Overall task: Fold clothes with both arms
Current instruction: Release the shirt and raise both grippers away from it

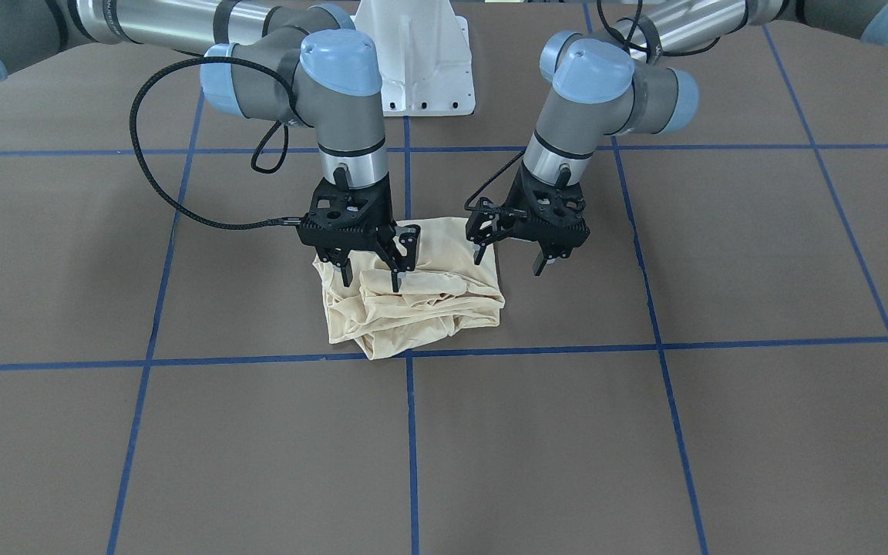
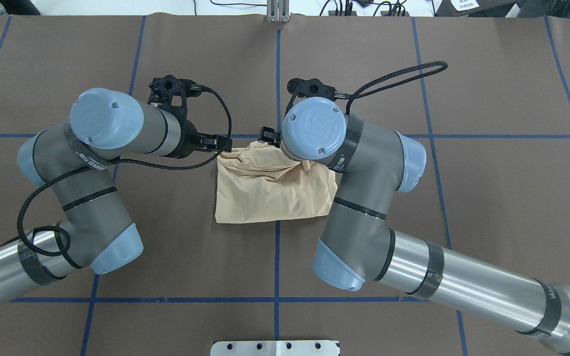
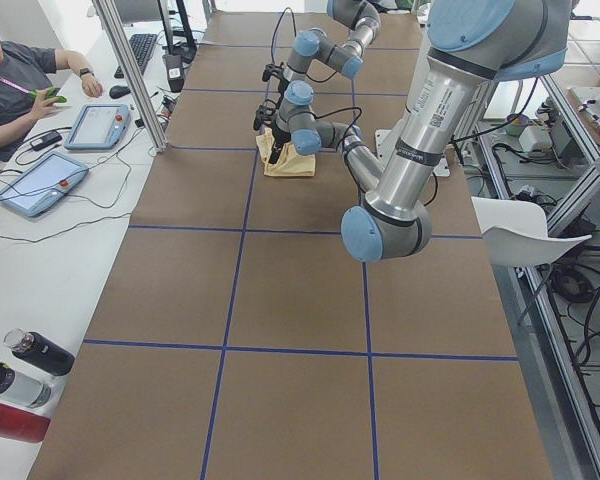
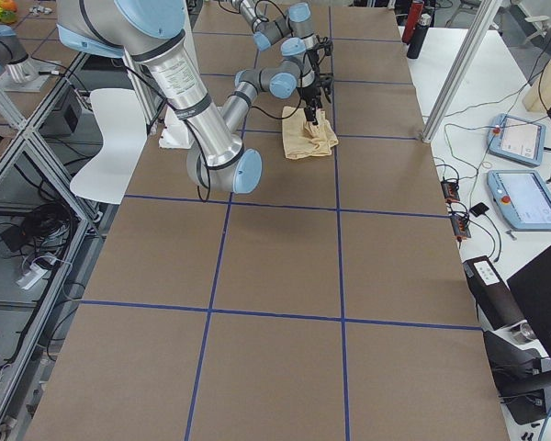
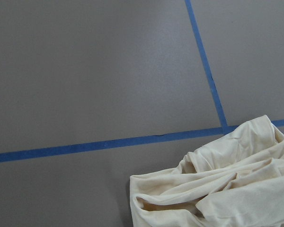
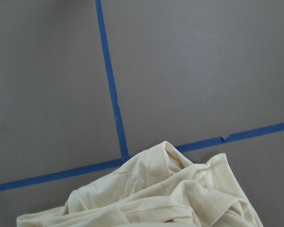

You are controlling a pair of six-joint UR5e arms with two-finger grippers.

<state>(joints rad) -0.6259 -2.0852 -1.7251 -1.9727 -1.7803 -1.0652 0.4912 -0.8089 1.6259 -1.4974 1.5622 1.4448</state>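
The T-shirt (image 1: 421,308) lies as a crumpled bundle at the middle of the tabletop (image 1: 721,432), across a blue tape line (image 1: 412,432). The right gripper (image 1: 371,279) stands open, tips well above the fabric, nothing clamped. The left gripper (image 1: 509,258) is wide open, straddling the bundle's edge. Treat this as the grasp stage. Next, you likely need each gripper to pinch one layer and draw the bundle flat. The fabric is thin, matte, limp and deeply creased; expect it to bunch.

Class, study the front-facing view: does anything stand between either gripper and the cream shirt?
Nothing visible does. The right gripper hangs open over the crumpled shirt. The left gripper hangs open at the shirt's edge, one finger over the table.
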